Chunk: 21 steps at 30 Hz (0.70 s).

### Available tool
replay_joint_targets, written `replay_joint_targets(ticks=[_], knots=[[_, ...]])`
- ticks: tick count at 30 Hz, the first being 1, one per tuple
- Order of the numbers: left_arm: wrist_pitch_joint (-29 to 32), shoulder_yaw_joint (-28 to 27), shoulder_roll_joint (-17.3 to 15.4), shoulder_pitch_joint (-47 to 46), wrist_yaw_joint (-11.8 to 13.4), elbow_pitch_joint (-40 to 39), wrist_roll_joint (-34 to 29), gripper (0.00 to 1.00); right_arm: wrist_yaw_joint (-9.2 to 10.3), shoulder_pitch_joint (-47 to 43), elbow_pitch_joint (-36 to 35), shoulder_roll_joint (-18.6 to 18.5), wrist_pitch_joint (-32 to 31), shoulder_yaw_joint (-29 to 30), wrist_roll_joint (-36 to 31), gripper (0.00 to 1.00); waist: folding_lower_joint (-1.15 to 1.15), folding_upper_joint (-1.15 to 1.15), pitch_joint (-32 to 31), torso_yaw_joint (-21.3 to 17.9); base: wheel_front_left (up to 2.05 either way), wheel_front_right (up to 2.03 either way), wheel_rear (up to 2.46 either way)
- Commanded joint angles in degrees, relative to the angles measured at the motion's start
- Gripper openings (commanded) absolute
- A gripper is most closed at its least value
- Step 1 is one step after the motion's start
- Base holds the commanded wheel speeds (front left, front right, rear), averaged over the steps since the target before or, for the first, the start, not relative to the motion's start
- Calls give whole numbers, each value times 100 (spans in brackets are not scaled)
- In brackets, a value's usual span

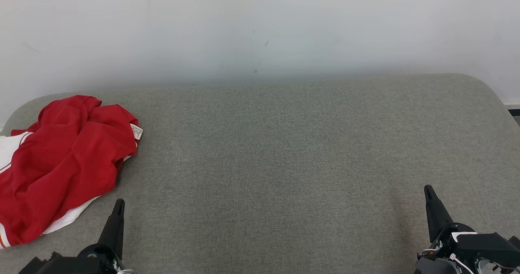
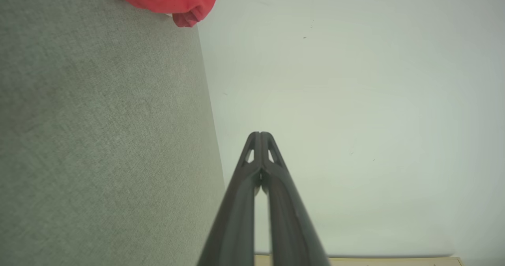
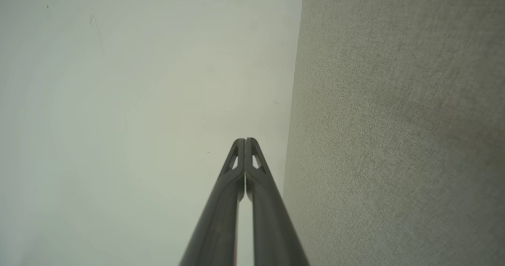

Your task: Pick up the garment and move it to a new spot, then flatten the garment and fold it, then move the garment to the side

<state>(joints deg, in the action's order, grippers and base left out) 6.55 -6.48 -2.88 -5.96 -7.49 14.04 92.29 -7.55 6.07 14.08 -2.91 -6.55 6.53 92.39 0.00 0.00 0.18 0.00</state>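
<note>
- Left gripper [image 1: 119,203] at 7 o'clock, right gripper [image 1: 427,188] at 5, both pointing toward 12, jaws together.
- Crumpled red garment [image 1: 65,164] at 9 o'clock on grey counter [image 1: 284,152].

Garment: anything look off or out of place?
The red-and-white garment lies crumpled in a heap at the left end of the grey surface, its white tag poking out, cut off by the head view's edge. No spill or damage shows. Both shut, the left gripper and right gripper sit clear of it.
</note>
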Motion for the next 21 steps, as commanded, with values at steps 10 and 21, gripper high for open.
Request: replay_joint_targets(ticks=[10,21], knots=[[-11,16,16,77,-1,82,-2,100,0,-74,93,9,11,-14,-4,100,0,0,1,0,0,0,0],[-282,90,22,143,0,30,-318,100,1,-146,62,10,282,-181,-348,100,0,0,7,3,0,0,0]])
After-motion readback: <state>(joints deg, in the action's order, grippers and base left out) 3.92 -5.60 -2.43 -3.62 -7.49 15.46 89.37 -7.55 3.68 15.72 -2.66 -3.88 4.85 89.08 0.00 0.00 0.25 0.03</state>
